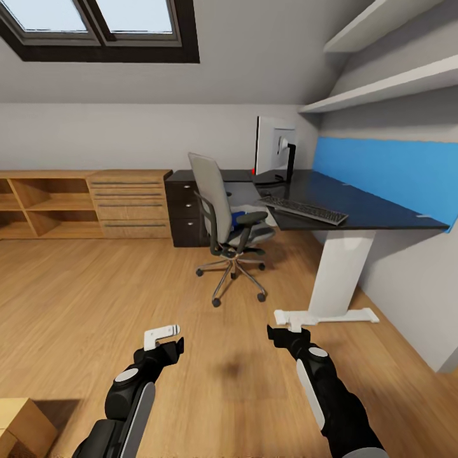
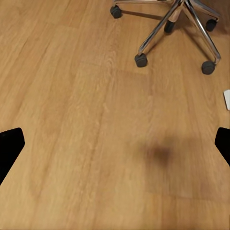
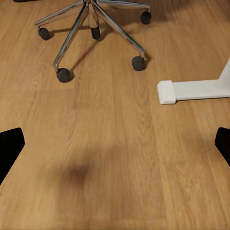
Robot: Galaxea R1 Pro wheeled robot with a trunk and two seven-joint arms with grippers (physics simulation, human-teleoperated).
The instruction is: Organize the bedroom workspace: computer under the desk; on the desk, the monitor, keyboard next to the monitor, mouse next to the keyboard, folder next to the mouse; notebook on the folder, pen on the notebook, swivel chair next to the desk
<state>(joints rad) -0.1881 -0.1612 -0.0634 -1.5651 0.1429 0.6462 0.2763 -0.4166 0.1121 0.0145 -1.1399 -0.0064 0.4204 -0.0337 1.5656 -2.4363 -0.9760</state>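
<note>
The swivel chair (image 1: pixel 224 213), grey with black armrests, stands in front of the desk (image 1: pixel 375 213), turned partly away from me. The blue folder (image 1: pixel 238 220) lies on its seat. On the glossy black top, the keyboard (image 1: pixel 304 210) lies near the front edge and the monitor (image 1: pixel 275 151) stands at the far corner. Both grippers hover low over the wood floor, well short of the chair: left gripper (image 1: pixel 166 341) open, right gripper (image 1: pixel 286 326) open, nothing between their fingers. The chair's chrome base (image 2: pixel 172 24) (image 3: pixel 91 24) lies ahead of both. Computer, mouse, notebook and pen are out of view.
The desk's white leg (image 1: pixel 340 273) and foot (image 3: pixel 191 90) stand to the right of my right gripper. Dark drawers (image 1: pixel 184 213) and a light-wood chest (image 1: pixel 130 203) line the back wall. A wooden box (image 1: pixel 19 423) sits at the lower left. Wall shelves (image 1: pixel 381 83) hang above the desk.
</note>
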